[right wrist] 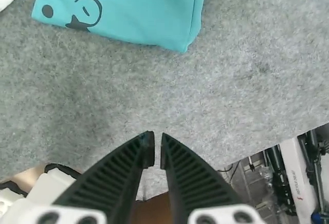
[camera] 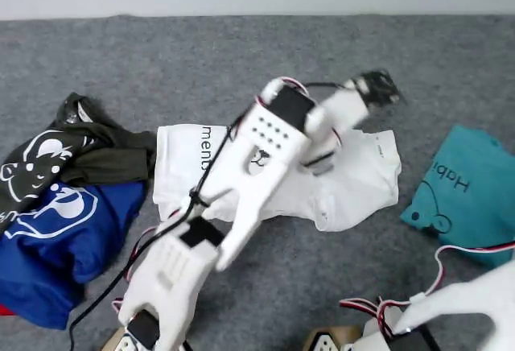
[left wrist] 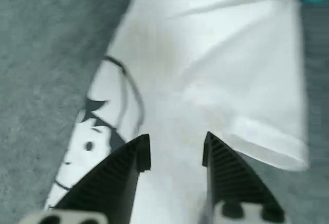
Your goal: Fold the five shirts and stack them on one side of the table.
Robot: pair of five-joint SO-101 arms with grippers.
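The left pincer point(left wrist: 176, 149) is hovering, jaws apart, over the limp white shirt point(left wrist: 216, 70); pinching its sleeve hem looks easiest.

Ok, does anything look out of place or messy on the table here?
Nothing damaged. The olive shirt and blue shirt lie crumpled in an overlapping heap at one side. The white shirt in the middle lies rumpled, edges uneven. The teal shirt sits folded, apart.
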